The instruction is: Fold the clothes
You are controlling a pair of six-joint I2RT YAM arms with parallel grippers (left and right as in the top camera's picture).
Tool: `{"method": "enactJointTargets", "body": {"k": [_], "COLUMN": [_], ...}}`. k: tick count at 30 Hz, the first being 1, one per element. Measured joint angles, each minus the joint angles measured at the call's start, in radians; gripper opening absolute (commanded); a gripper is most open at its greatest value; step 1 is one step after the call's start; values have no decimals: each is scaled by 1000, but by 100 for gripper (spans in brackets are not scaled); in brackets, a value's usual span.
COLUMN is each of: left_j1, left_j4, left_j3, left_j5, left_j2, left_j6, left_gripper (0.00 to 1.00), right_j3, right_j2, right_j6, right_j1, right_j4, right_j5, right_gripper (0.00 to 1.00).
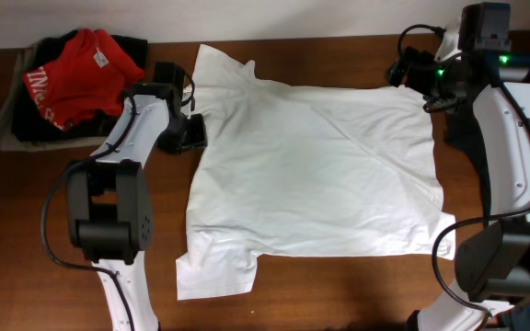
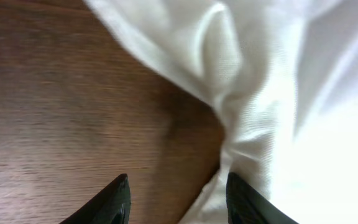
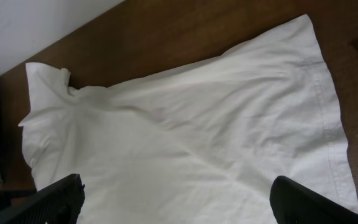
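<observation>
Tabletop (image 1: 339,285) holds T-shirt (image 1: 311,165) beside left end effector (image 1: 194,131).

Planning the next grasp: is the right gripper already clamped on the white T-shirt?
No, the right gripper stands wide open over the white T-shirt, with no fabric pinched between its jaws.

A white T-shirt (image 1: 320,170) lies spread on the brown surface (image 1: 26,230), with the left claw (image 1: 191,131) at its left edge. A red garment (image 1: 81,72) tops dark clothes (image 1: 12,124) at far left.

T-shirt (image 2: 260,81) blurred, cropped in left wrist view.
</observation>
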Motion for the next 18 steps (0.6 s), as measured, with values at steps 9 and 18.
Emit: {"method": "enactJointTargets", "body": {"k": [9,18], "left_j1": [0,0], "left_j4": [-15,-14], "left_j3": [0,0], "left_j5": [104,109], "left_j2": [0,2], "left_j6": [74,85], "left_gripper": [56,57], "right_j3": [0,0], "right_j2": [0,1], "right_j6": [0,0], "right_j1": [0,0], "right_j4": [0,0], "right_j5": [0,0], "right_gripper": [99,99]}}
